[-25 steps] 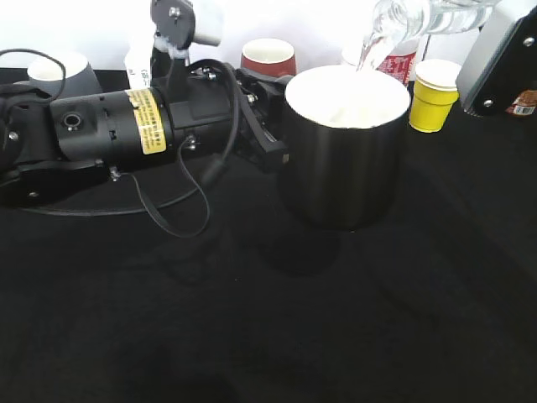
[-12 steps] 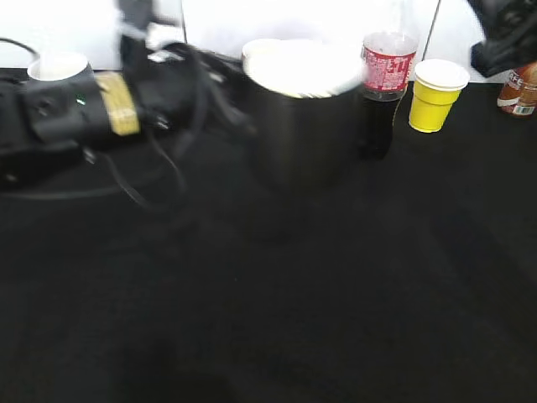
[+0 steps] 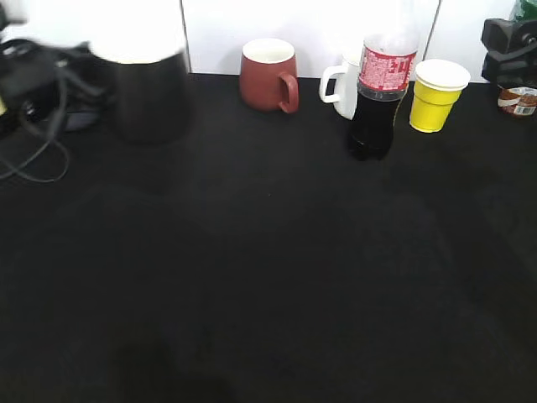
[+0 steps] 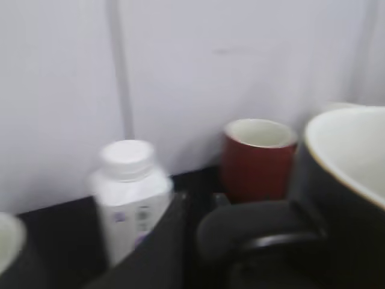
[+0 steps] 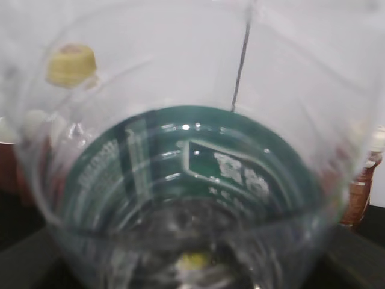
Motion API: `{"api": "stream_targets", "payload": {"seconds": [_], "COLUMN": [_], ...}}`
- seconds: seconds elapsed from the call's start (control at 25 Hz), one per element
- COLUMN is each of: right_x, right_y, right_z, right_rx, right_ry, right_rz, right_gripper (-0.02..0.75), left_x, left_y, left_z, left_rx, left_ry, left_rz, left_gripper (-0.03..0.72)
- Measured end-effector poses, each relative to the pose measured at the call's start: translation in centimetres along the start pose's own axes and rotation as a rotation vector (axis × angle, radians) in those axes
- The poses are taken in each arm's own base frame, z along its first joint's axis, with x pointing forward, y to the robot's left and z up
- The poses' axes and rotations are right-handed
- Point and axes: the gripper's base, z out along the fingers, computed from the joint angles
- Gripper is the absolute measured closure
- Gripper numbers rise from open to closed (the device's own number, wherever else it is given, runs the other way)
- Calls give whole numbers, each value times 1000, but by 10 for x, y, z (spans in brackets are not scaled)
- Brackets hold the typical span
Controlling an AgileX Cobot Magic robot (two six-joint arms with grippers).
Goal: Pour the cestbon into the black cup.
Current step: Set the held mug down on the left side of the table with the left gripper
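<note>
The black cup [image 3: 144, 92], white inside, is at the far back left in the blurred exterior view. In the left wrist view its body [image 4: 343, 180] and handle [image 4: 258, 232] fill the right side. My left gripper [image 3: 84, 96] is shut on the cup's handle [image 4: 240, 241]. The cestbon [image 5: 192, 162], clear with a green label, fills the right wrist view, and my right gripper [image 5: 192, 274] is shut on it. In the exterior view the right gripper [image 3: 508, 42] is at the top right edge with a bit of green label [image 3: 527, 8] above it.
A reddish-brown mug [image 3: 267, 75], a white mug [image 3: 338, 88], a cola bottle [image 3: 377, 92] and a yellow paper cup [image 3: 436, 94] stand along the back. A brown bottle [image 3: 518, 99] is at far right. A white capped bottle [image 4: 129, 192] stands behind the left gripper.
The left arm has carried the black cup from the middle to the far back left. The right arm has drawn the bottle away to the top right; water no longer pours.
</note>
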Motion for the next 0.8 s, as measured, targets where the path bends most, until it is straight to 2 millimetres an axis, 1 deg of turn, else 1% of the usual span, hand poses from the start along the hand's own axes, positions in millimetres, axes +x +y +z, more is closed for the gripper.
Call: {"api": "stream_targets", "payload": {"seconds": [0.08, 0.2, 0.36, 0.4, 0.48, 0.6, 0.64, 0.72, 0.76, 0.8], "right_x": [0, 0, 0, 0, 0, 0, 0, 0, -1, -1], "right_y": [0, 0, 0, 0, 0, 0, 0, 0, 0, 0], "right_z": [0, 0, 0, 0, 0, 0, 0, 0, 0, 0], "right_rx": [0, 0, 0, 0, 1, 1, 1, 1, 2, 2], "right_ry": [-1, -1, -1, -1, -2, -3, -3, -3, -5, -5], "right_rz": [0, 0, 0, 0, 0, 0, 0, 0, 0, 0], "right_gripper": [236, 236, 236, 236, 236, 236, 236, 236, 236, 236], "left_x": [11, 42, 88, 93, 96, 98, 97, 100, 104, 108], "left_y": [10, 21, 26, 28, 32, 31, 31, 31, 30, 28], "left_z": [4, 14, 23, 30, 43, 47, 47, 42, 38, 32], "left_rx": [-88, -162, -174, -170, -161, -139, -133, -147, -152, -156], "left_ry": [-62, -94, 15, 19, -9, -24, -34, -32, -14, 0], "left_rz": [-13, -38, -69, -67, -61, -53, -58, -73, -82, -91], "left_gripper": [622, 610, 604, 603, 601, 592, 553, 406, 345, 318]}}
